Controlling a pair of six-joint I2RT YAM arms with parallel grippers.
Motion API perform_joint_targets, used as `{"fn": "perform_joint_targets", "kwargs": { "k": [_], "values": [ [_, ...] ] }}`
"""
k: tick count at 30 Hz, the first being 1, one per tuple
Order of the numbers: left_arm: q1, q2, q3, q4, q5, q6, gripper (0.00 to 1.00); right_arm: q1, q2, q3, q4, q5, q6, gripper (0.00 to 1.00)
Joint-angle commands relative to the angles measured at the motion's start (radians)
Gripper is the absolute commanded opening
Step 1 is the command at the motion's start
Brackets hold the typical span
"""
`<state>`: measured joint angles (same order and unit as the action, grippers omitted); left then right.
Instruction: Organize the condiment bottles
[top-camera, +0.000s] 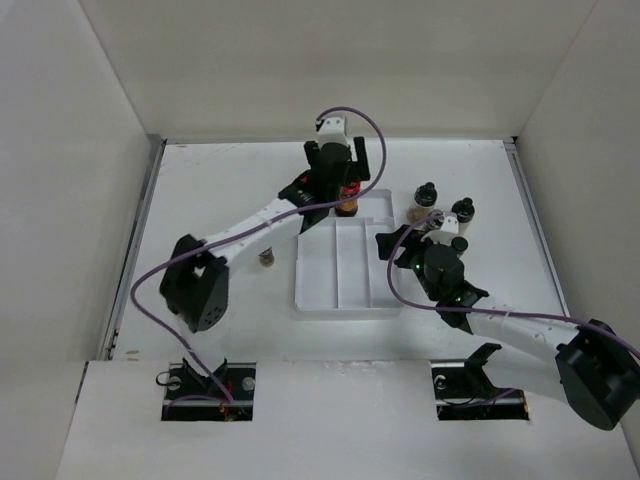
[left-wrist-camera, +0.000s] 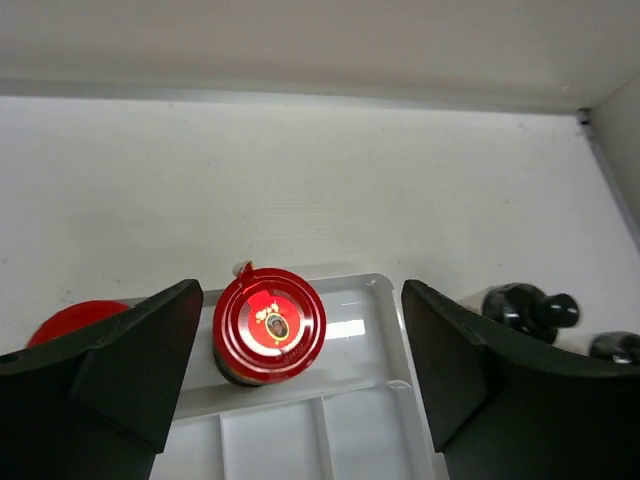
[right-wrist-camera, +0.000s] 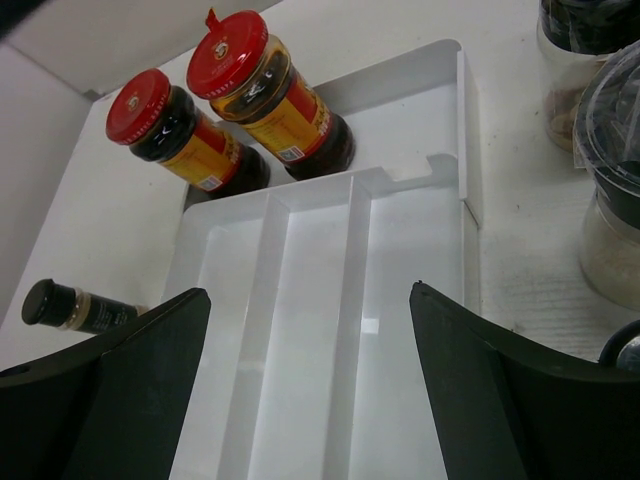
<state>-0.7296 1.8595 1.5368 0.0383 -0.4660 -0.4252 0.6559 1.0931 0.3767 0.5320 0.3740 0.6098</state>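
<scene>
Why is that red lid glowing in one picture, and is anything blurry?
Left wrist view: light glares off the red cap and the tray. Right wrist view: the shaker at the right edge looks soft. Top view: even light, faint shadows.

Mid-table, the tray. In its far cross compartment, one sauce bottle upright, second sauce bottle just left of that. Shakers kinda bunched up right of the tray, small bottle lying on the table left of it.

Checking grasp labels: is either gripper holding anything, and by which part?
Nothing is held. The left gripper stands open above a red-capped bottle without pinching it; the right gripper is open above the white tray.
</scene>
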Motion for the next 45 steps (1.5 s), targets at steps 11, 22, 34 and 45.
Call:
{"fn": "perform_joint_targets", "kwargs": {
  "k": [11,22,34,45],
  "values": [
    [0.141,-0.795,-0.740,-0.185,-0.128,-0.170,0.61,0.007,-0.013,0.019,0.046,-0.003,-0.002,0.51],
    [0.201,-0.752,-0.830,-0.219,-0.066,-0.155,0.77,0.007,0.037,0.044,0.034,-0.021,-0.010,0.65],
    [0.226,-0.612,-0.816,-0.117,-0.046,-0.149,0.61,0.017,0.054,0.050,0.037,-0.024,-0.010,0.73],
    [0.197,-0.641,-0.770,-0.144,-0.069,-0.123,0.26,0.018,0.057,0.053,0.037,-0.026,-0.010,0.73]
  ]
}}
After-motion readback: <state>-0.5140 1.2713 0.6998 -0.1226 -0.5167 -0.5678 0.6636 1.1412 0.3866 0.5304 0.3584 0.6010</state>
